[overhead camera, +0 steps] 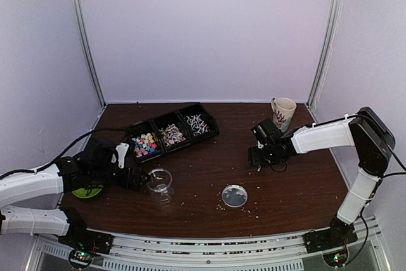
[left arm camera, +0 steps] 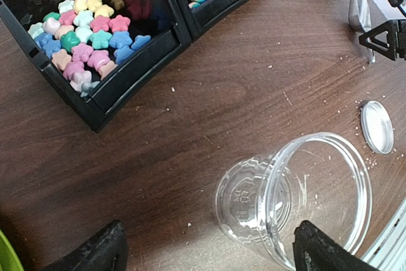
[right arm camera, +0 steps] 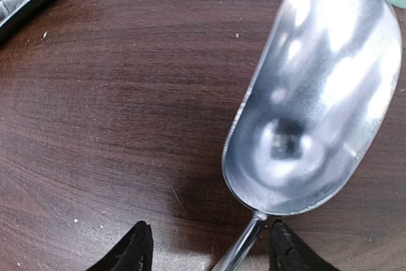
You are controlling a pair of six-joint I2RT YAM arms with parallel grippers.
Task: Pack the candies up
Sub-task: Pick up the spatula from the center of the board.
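Left gripper [left arm camera: 206, 240] gapes around the upright clear cup [left arm camera: 298, 201]. Right gripper [right arm camera: 210, 234] fingers straddle the metal scoop [right arm camera: 317, 93] handle, unclenched

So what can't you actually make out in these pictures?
- Scoop handle: right wrist view, cut off by the bottom edge.
- Green thing: top view, mostly under the left arm.
- Far bin's sweets: top view, too small; left wrist view, cut off by the top edge.
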